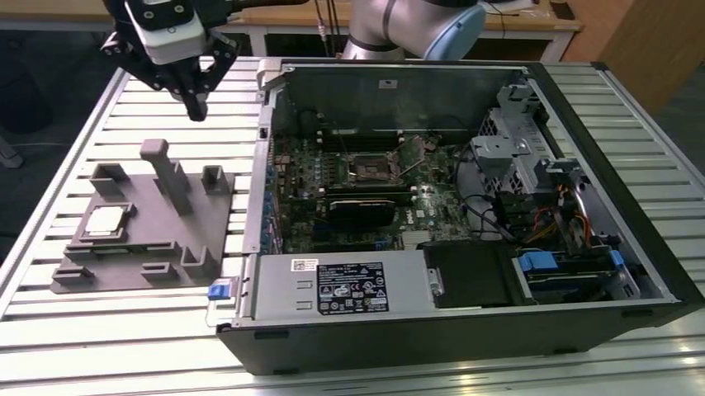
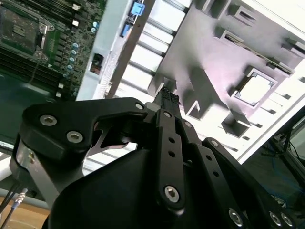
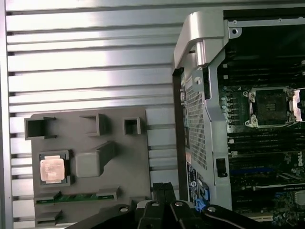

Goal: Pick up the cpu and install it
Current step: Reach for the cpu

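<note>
No print is legible. Black label (image 1: 352, 289) and small white sticker (image 1: 302, 264) sit on the power supply (image 1: 277, 290). A second white sticker (image 1: 388, 82) is on the case wall (image 1: 451, 87). Characters are too small to read.

Silvery cpu (image 3: 51, 170) top, seemingly metal

A grey plastic fixture (image 1: 154, 239) lies on the slatted metal table (image 1: 66, 346) just beside an open computer case (image 1: 463, 330).
</note>
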Motion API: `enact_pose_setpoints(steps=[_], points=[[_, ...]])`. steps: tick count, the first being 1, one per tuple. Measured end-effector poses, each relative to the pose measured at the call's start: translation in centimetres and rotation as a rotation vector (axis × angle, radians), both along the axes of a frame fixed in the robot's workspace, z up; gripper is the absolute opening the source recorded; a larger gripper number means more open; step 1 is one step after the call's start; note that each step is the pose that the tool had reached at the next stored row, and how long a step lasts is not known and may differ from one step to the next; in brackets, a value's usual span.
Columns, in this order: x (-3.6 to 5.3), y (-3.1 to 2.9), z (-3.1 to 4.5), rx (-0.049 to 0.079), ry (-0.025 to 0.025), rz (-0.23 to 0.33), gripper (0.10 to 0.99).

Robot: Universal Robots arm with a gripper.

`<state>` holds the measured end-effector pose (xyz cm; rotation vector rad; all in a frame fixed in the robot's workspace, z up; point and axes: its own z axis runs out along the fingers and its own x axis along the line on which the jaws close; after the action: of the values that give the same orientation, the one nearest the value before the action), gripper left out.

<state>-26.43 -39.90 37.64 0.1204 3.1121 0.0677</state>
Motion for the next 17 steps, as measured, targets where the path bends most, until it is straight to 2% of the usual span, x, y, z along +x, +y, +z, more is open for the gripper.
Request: enact_pose_setpoints(steps=[17], points=[[-4.42,-0.16,-1.26,0.0,0.0001,0.0,0.106]])
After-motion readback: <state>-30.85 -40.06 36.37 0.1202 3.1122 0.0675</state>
